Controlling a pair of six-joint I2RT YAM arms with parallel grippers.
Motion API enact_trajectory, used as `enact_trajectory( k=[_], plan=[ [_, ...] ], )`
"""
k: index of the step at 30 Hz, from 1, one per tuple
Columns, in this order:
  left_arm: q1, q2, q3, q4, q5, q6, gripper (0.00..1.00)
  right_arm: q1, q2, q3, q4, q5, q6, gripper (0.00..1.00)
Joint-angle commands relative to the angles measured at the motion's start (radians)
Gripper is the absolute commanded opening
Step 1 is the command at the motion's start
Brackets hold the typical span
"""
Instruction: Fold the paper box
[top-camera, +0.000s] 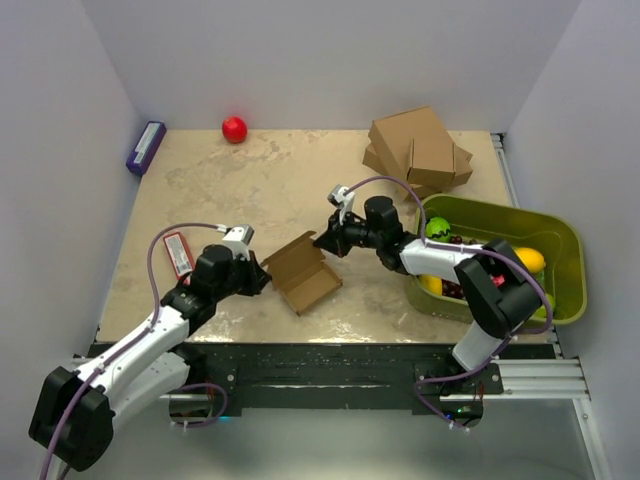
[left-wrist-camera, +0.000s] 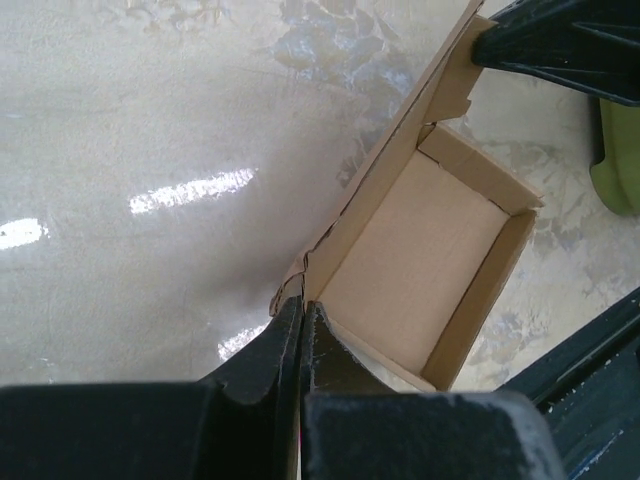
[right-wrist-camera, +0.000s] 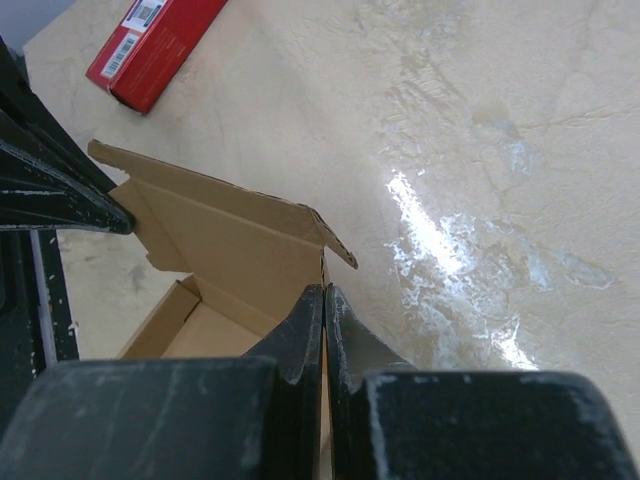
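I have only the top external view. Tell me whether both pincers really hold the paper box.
Observer: In the left wrist view, the left pincer is shut on the paper box, at one end of its raised flap.
Operator: Now the right one.
Observer: In the right wrist view, the right pincer is shut on the other end of that flap, just below a small pointed corner tab.
Operator: Report the tray walls.
Observer: In the left wrist view, three low walls stand around the tray, and nothing lies inside it.
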Motion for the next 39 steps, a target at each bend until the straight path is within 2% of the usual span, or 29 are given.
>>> enact_trajectory(
  k=[1,4,5,8,9,15,23,28,32,39],
  plan=[
    [-0.016,0.042,0.092,0.056,-0.040,0.041,0.00,0.048,-0.096,-0.003,-0.010,0.165,-0.010,0.00],
    [-0.026,0.091,0.125,0.073,-0.081,0.055,0.00,0.111,-0.139,-0.034,-0.015,0.341,-0.008,0.00],
    [-0.031,0.108,0.136,0.077,-0.095,0.056,0.00,0.146,-0.158,-0.042,-0.010,0.449,-0.001,0.00],
    [-0.054,0.183,0.191,0.081,-0.142,0.071,0.00,0.186,-0.175,-0.062,0.034,0.595,0.044,0.00],
    [-0.059,0.223,0.208,0.112,-0.199,0.078,0.00,0.192,-0.176,-0.065,0.045,0.629,0.054,0.00],
    [-0.077,0.373,0.337,0.142,-0.329,0.105,0.00,0.211,-0.110,-0.037,0.105,0.818,0.105,0.00],
    [-0.095,0.510,0.386,0.324,-0.395,0.111,0.00,0.232,-0.011,-0.028,0.319,0.971,0.102,0.00],
    [-0.128,0.545,0.284,0.514,-0.490,0.137,0.00,0.270,0.025,-0.060,0.412,1.042,0.067,0.00],
    [-0.143,0.570,0.235,0.581,-0.532,0.133,0.00,0.303,0.031,-0.108,0.479,1.132,0.042,0.00],
    [-0.206,0.619,0.164,0.676,-0.601,0.104,0.00,0.341,0.051,-0.163,0.501,1.194,0.061,0.00]
  ],
)
